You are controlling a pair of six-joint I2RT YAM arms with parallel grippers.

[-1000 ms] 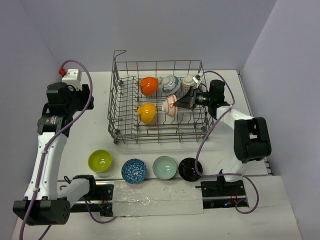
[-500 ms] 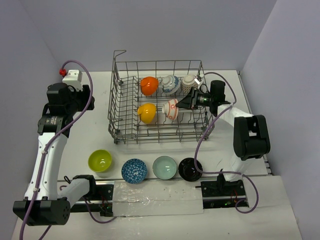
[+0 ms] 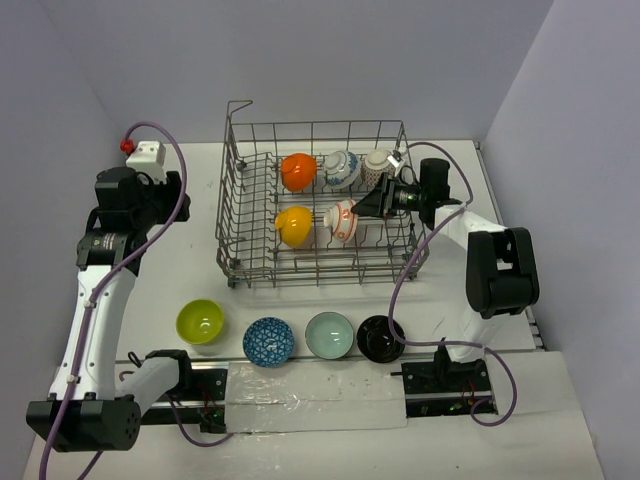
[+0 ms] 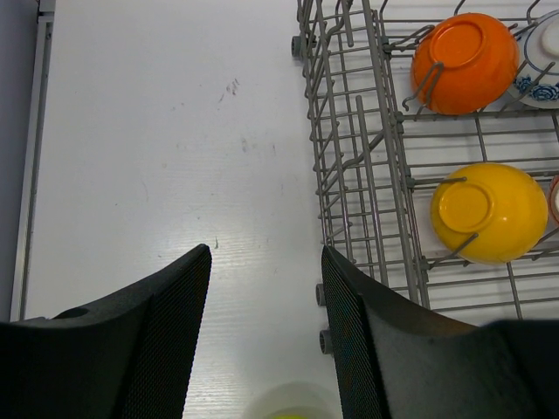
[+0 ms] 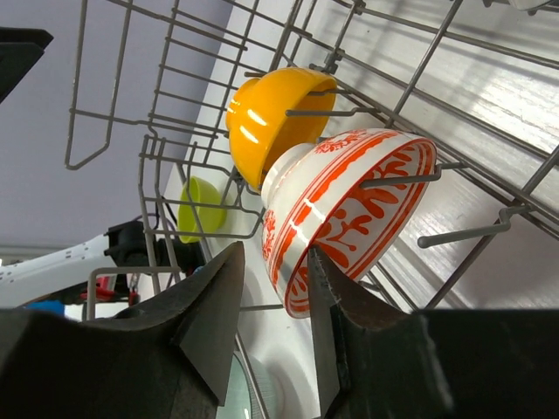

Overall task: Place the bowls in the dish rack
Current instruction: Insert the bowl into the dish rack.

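Orange bowl [image 4: 465, 61], yellow bowl [image 4: 489, 212], racked.

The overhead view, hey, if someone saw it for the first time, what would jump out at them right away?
Probably the grey dish rack mid-table, with the bright orange bowl and yellow bowl glowing among its tines. Next, the right gripper reaching in from the right beside a red-and-white patterned bowl. Then four bowls lined up near the arm bases, led by the lime green bowl at the left.

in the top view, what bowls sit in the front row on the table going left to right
lime green bowl → blue patterned bowl → pale teal bowl → black bowl
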